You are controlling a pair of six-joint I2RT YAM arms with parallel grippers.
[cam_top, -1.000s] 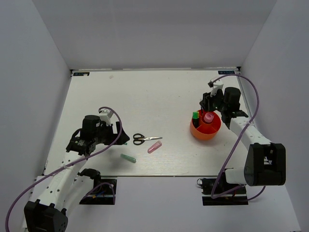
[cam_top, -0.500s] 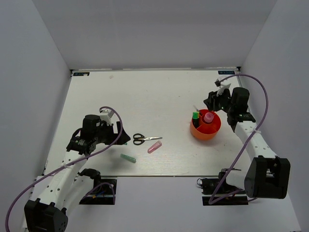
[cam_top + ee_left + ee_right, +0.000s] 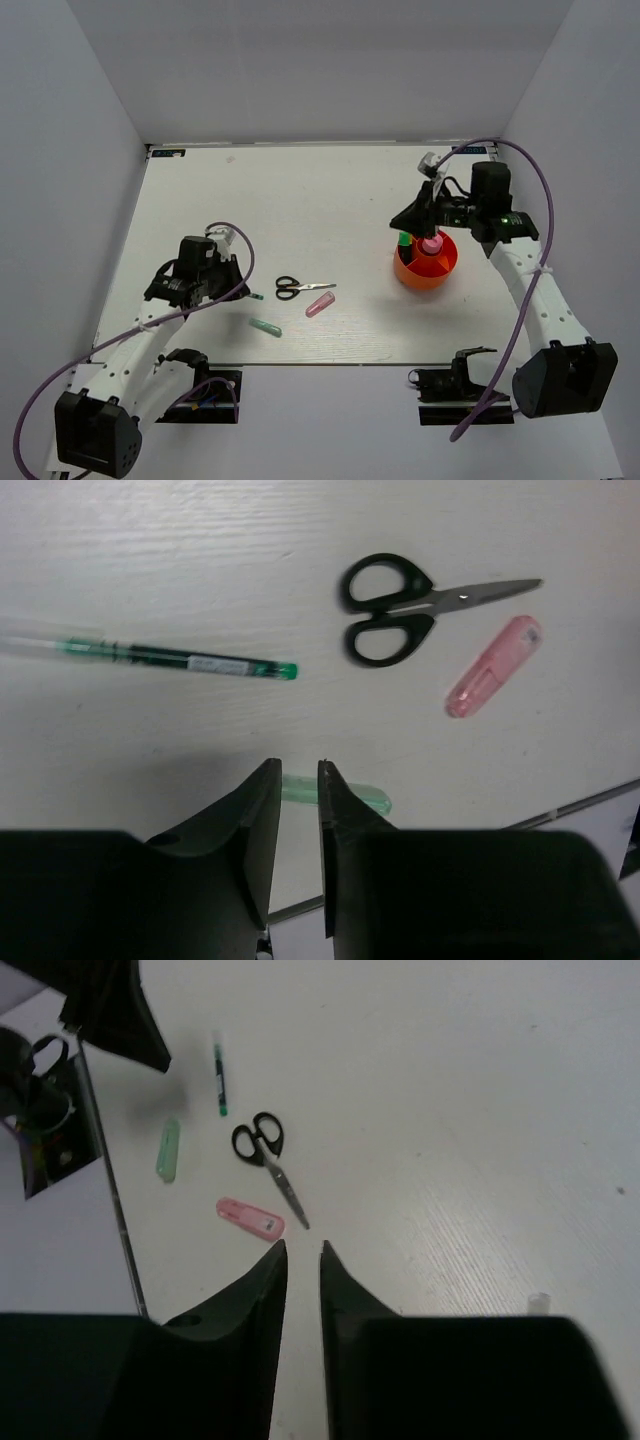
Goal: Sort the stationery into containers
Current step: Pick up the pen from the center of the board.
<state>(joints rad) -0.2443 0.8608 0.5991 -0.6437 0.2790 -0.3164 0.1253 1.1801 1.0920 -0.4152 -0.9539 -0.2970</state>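
Note:
Black-handled scissors (image 3: 300, 288) (image 3: 400, 610) lie mid-table, with a pink stick (image 3: 320, 304) (image 3: 493, 667) just to their right and a teal stick (image 3: 265, 327) (image 3: 345, 793) nearer the front edge. A thin green pen (image 3: 150, 655) (image 3: 219, 1080) lies left of the scissors. My left gripper (image 3: 232, 285) (image 3: 298, 765) hovers over the table beside the teal stick, jaws almost together with nothing between them. The orange cup (image 3: 425, 270) holds a green-capped marker (image 3: 404, 238) and a pink-capped bottle (image 3: 432, 243). My right gripper (image 3: 400, 222) (image 3: 303, 1247) hangs above the cup's left rim, shut and empty.
The table's near edge (image 3: 300, 364) runs just below the teal stick. Black base mounts (image 3: 205, 390) and purple cables sit beyond that edge. White walls enclose the table on three sides.
The left jaws have gone from wide open to nearly together and the arm has drawn back slightly. The right arm has swung left over the cup, and its jaws have narrowed.

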